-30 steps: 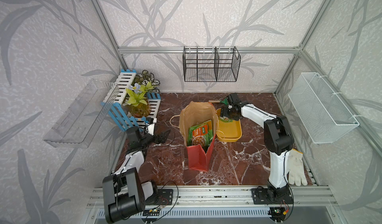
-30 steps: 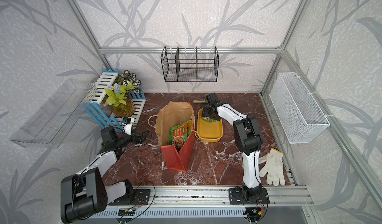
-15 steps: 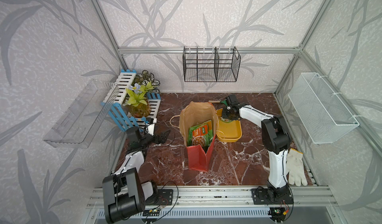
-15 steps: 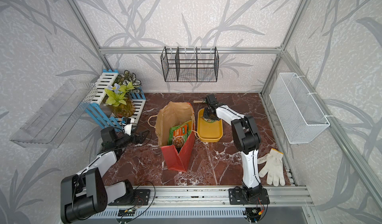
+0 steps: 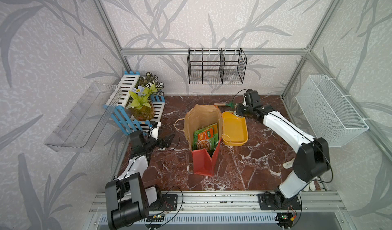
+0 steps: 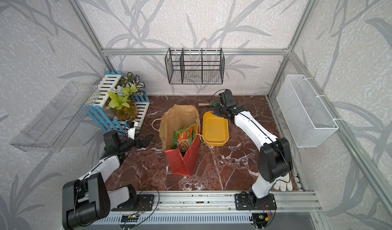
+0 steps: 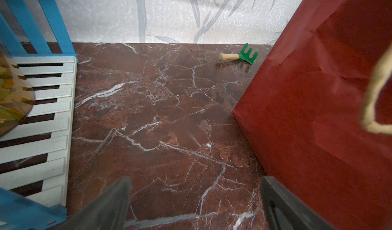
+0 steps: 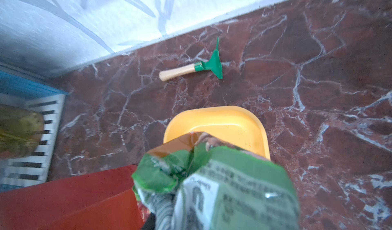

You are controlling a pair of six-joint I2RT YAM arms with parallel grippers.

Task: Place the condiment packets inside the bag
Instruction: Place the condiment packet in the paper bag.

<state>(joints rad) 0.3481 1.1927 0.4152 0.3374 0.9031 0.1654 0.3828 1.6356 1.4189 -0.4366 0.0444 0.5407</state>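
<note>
The right gripper (image 5: 241,112) hung over the far end of the yellow tub (image 5: 246,131), beside the bag (image 5: 203,163). In both top views its jaws were lost under the dark wrist, and only a sliver of colour showed beneath them. The right wrist view was partly blurred, and a crumpled green packet (image 8: 222,186) filled its lower part, lifted above the tub's rim (image 8: 212,114). The gripper was clamped on that packet, though the packet itself covered the fingers, so how narrow the gap stood could not be read. Its print was too smeared to make out.

The bag stood upright and open in the middle of the table (image 5: 244,165). Two or more packets (image 5: 204,138) leaned inside it, green and orange in front and green behind; the bag's wall cut off their lower ends, so their number was unclear.

The left gripper (image 7: 196,184) hovered low near the bag's red side (image 7: 318,112), jaws spread wide with nothing between them. Only the two fingertips showed in its wrist view.

A small rake (image 8: 191,68) lay near the back wall. A white glove (image 6: 282,184) was half hidden behind the right arm.
</note>
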